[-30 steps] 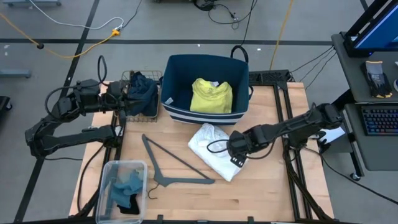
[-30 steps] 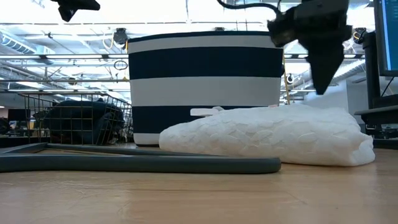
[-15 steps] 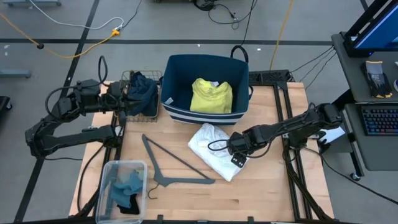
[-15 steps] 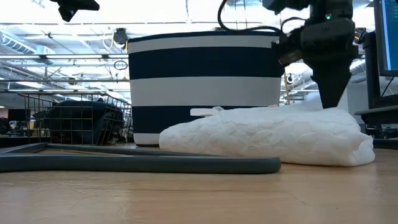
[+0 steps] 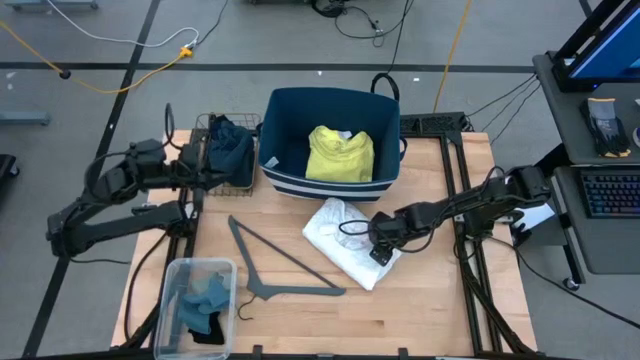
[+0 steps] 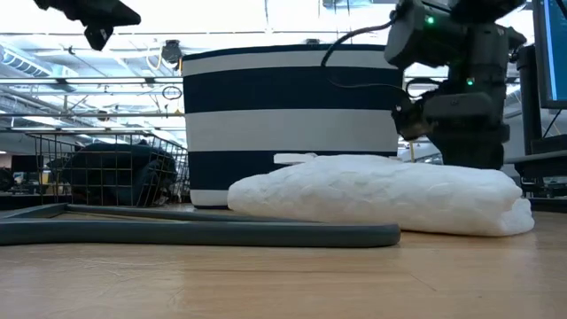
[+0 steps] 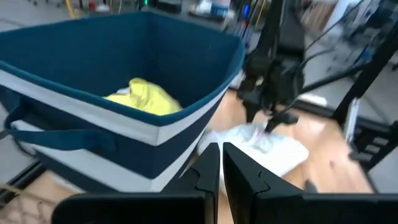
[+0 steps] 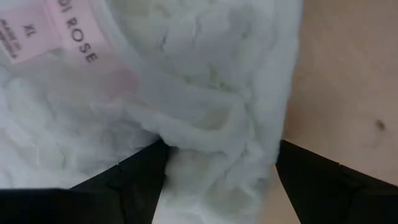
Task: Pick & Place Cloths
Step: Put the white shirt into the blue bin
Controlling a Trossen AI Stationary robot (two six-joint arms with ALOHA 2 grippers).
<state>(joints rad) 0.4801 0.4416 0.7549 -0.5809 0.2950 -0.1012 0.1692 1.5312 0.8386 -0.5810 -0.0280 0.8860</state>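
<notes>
A white cloth (image 5: 335,235) lies bunched on the wooden table, in front of the navy-and-white striped basket (image 5: 330,95). A yellow cloth (image 5: 340,152) lies in that basket. My right gripper (image 5: 380,247) is open and points down onto the white cloth's right end; the low view hides its tips behind the cloth (image 6: 372,195). My left gripper (image 7: 219,168) is shut and holds nothing. It hangs in the air at the table's left, beside a wire basket (image 5: 228,150) that holds a dark cloth. My right gripper comes down from above on the white cloth's right end, its open fingers astride a bunched ridge (image 8: 211,130) near the pink label. One finger (image 8: 137,180) is sunk against the cloth, the other (image 8: 323,180) stands at the cloth's edge over bare wood. The cloth lies on the table.
A grey hanger (image 5: 285,262) lies flat left of the white cloth. A clear bin (image 5: 195,305) with blue and dark cloths stands at the near left corner. Bare wood (image 5: 430,300) stretches along the near right.
My right gripper has come down onto the white cloth's right end, still open, and the cloth's top there has flattened a little. My left gripper has sunk slightly and stays shut.
</notes>
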